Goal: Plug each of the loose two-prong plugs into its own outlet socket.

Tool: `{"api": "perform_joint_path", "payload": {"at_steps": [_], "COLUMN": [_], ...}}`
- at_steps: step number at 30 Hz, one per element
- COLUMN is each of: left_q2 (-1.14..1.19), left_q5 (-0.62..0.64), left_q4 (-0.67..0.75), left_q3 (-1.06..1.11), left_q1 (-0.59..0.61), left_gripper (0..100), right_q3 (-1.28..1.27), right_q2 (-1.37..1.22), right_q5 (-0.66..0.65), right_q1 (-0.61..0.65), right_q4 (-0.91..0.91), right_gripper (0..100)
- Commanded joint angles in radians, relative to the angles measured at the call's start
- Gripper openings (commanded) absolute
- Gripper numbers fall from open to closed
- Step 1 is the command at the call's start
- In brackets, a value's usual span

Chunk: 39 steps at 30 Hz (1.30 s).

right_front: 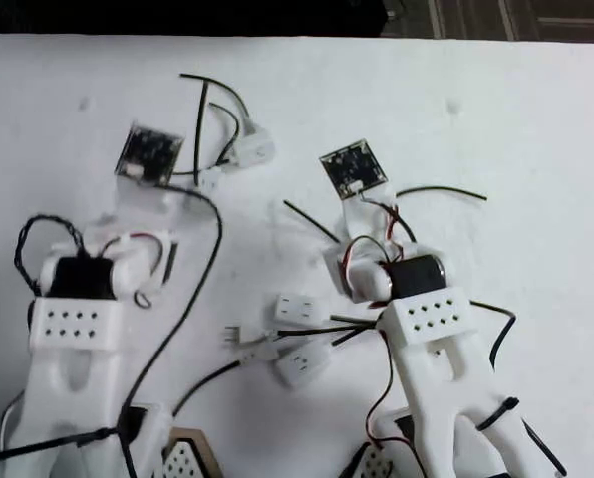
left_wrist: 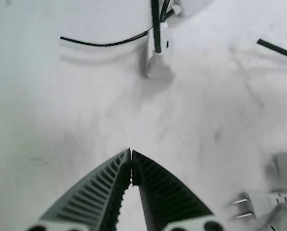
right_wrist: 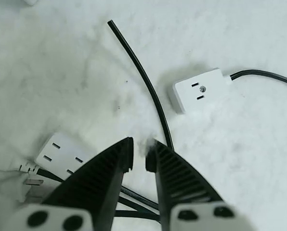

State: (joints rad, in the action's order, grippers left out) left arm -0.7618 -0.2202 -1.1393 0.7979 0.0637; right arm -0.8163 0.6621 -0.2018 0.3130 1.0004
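2 SO-101 arms stood over a white worktop [right_front: 536,129] strewn with leads. The left gripper [left_wrist: 131,155] hung above a bare patch of the worktop, its fingers pressed together at the tips and gripping nothing. The right gripper [right_wrist: 139,149] had its fingers narrowly apart with nothing between them, the tips just beside a loose black cable [right_wrist: 142,77]. A two-prong plug [right_front: 239,336] lay unplugged between the 2 arms, prongs pointing toward the left arm, close to 2 white outlet sockets [right_front: 299,309] near the right arm. In the right wrist view a 4-slot outlet block [right_wrist: 61,155] lay next to the fingers, and a single socket [right_wrist: 200,90] on a black lead lay farther off, slots showing. Another white connector [right_front: 249,149] lay at the far side of the worktop; its type could not be made out.
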Motion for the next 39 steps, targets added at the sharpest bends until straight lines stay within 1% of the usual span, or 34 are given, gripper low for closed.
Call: {"api": "perform_joint_path", "payload": {"at_steps": [1,3,5,7,9,11,13,14,17,19,20,21,24,26,29,34,39], "left_q2": [-0.053,-0.054,-0.054,-0.056,-0.056,-0.056,-0.056,-0.056,-0.056,-0.056,-0.056,-0.056,-0.056,-0.056,-0.056,-0.056,-0.056], "left_q5": [0.005,0.003,-0.046,-0.092,-0.106,-0.109,-0.124,-0.152,-0.219,-0.236,-0.239,-0.242,-0.241,-0.241,-0.241,-0.241,-0.241], "left_q4": [0.118,0.176,0.213,0.212,0.212,0.213,0.218,0.219,0.219,0.221,0.221,0.221,0.235,0.235,0.233,0.232,0.232], "left_q3": [0.143,0.215,0.267,0.290,0.310,0.327,0.351,0.367,0.420,0.440,0.442,0.443,0.446,0.446,0.446,0.446,0.446], "left_q1": [0.097,0.137,0.165,0.186,0.205,0.232,0.260,0.268,0.274,0.274,0.274,0.274,0.274,0.274,0.274,0.300,0.312], "left_gripper": [2,2,2,2,2,2,2,2,2,2,2,2,2,2,2,2,2], "right_q3": [0.063,0.114,0.158,0.195,0.226,0.258,0.275,0.275,0.275,0.276,0.279,0.281,0.281,0.287,0.324,0.407,0.460], "right_q2": [0.008,-0.039,-0.105,-0.179,-0.240,-0.288,-0.309,-0.309,-0.295,-0.283,-0.283,-0.285,-0.317,-0.348,-0.407,-0.535,-0.684], "right_q5": [0.003,0.006,0.011,0.061,0.101,0.114,0.118,0.117,0.110,0.107,0.086,0.032,-0.167,-0.226,-0.285,-0.336,-0.350], "right_q1": [-0.027,-0.048,-0.070,-0.077,-0.073,-0.064,-0.047,-0.041,-0.021,-0.028,-0.031,-0.039,-0.050,-0.068,-0.090,-0.143,-0.162], "right_q4": [0.062,0.093,0.107,0.107,0.119,0.143,0.151,0.157,0.196,0.213,0.226,0.243,0.274,0.271,0.277,0.317,0.317], "right_gripper": [5.1,5.1,5.1,5.2,5.3,5.5,5.6,5.6,5.3,5.6,5.6,5.6,5.7,5.7,7.4,18.7,19.4]}}
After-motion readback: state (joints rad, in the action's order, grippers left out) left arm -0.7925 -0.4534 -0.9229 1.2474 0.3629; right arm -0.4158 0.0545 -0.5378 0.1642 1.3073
